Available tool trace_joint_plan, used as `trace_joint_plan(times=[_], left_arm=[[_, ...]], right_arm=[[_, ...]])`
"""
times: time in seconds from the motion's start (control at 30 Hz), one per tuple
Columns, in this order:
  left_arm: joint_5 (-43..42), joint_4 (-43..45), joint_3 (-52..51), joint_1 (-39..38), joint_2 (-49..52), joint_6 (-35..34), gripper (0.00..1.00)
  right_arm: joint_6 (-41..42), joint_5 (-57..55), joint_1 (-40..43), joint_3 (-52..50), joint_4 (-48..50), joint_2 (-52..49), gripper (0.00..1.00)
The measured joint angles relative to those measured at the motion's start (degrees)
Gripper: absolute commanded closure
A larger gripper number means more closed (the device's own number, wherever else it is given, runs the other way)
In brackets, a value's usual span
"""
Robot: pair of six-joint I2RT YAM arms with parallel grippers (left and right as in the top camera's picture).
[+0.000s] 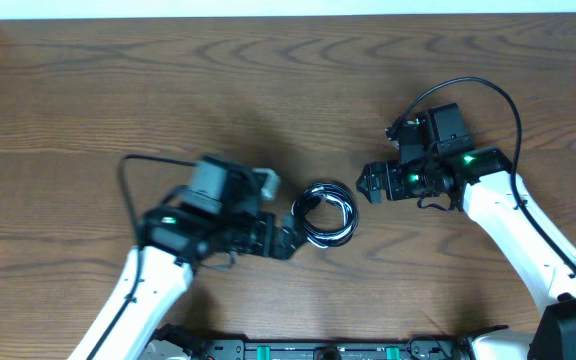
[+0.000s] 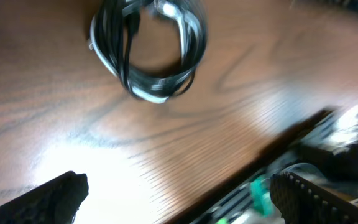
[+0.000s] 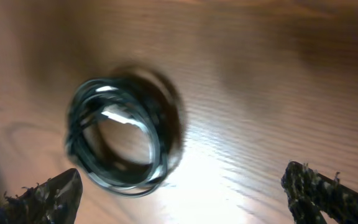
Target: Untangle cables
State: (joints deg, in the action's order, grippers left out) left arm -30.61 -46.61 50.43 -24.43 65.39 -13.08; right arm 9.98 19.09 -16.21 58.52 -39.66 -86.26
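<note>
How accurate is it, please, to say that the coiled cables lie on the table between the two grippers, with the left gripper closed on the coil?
One detail is wrong: the left gripper is open and holds nothing. The left wrist view shows its fingers spread wide, with the cables lying ahead of them. The rest stands: the cables lie coiled on the table between the left gripper and the right gripper.

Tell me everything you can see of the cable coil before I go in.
The cables are thin black and white-grey cords wound together into one small, tight ring with an open middle. It lies flat on the wooden table, between the left gripper and right gripper, touching neither. No plug end is clear; the wrist views are blurred.
</note>
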Motion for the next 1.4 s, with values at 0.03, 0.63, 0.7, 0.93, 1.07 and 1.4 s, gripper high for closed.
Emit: trace_joint_plan(times=[0.03, 0.63, 0.7, 0.93, 1.07, 1.4], left_arm=[[3.5, 0.3, 0.0, -2.8, 0.7, -0.5, 0.01], [35.7, 23.1, 0.0, -14.6, 25.2, -9.7, 0.21], [36.0, 24.3, 0.0, -14.6, 26.5, -11.2, 0.21], [36.6, 25.4, 0.0, -14.6, 27.2, -14.3, 0.44], [36.6, 25.4, 0.0, -14.6, 27.2, -15.6, 0.44], [29.4, 22.7, 0.0, -14.6, 27.2, -14.3, 0.41]], right_arm=[[0.0, -1.3, 0.0, 0.0, 0.0, 0.0, 0.01], [-3.7, -5.0, 0.0, 0.0, -2.5, 0.0, 0.01], [-3.8, -5.0, 0.0, 0.0, -2.5, 0.0, 0.01], [-4.2, -5.1, 0.0, 0.0, -2.5, 0.0, 0.01], [-4.2, -5.1, 0.0, 0.0, -2.5, 0.0, 0.01], [-4.2, -6.1, 0.0, 0.0, -2.5, 0.0, 0.01]])
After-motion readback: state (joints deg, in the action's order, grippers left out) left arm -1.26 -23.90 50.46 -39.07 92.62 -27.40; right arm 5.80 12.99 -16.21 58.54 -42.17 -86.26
